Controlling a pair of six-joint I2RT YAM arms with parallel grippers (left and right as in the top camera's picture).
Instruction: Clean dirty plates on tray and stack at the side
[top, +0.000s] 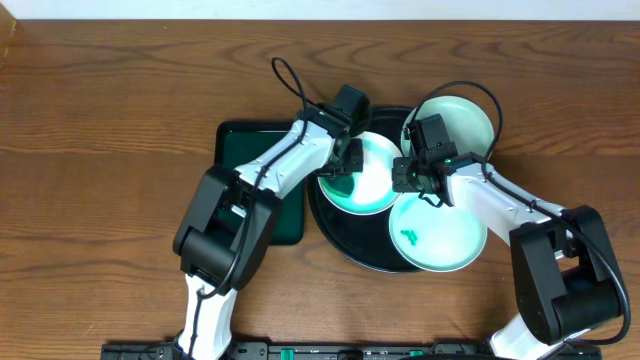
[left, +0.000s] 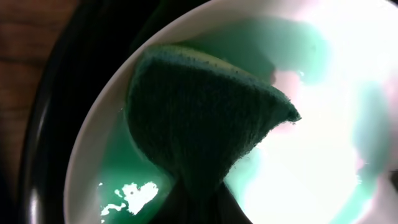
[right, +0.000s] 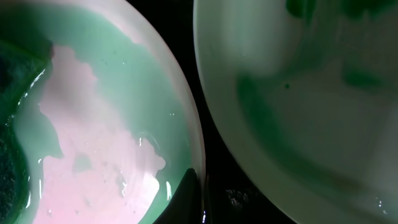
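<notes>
On the tray (top: 335, 238), left tool (top: 346, 168) pinches sponge (left: 199, 124) against plate (top: 378, 172); right tool (top: 408, 178) clenched alongside.

Both arms wear glossy white shells over their long links, broken up by chunky black joint housings. The left arm (top: 285, 160) and the right arm (top: 490, 195) each carry a boxy black wrist block just behind the left end effector (top: 347, 160) and the right end effector (top: 412, 180). A thin black cable (top: 290, 80) loops free behind each end effector. The fingers (right: 183, 193) are dark.
</notes>
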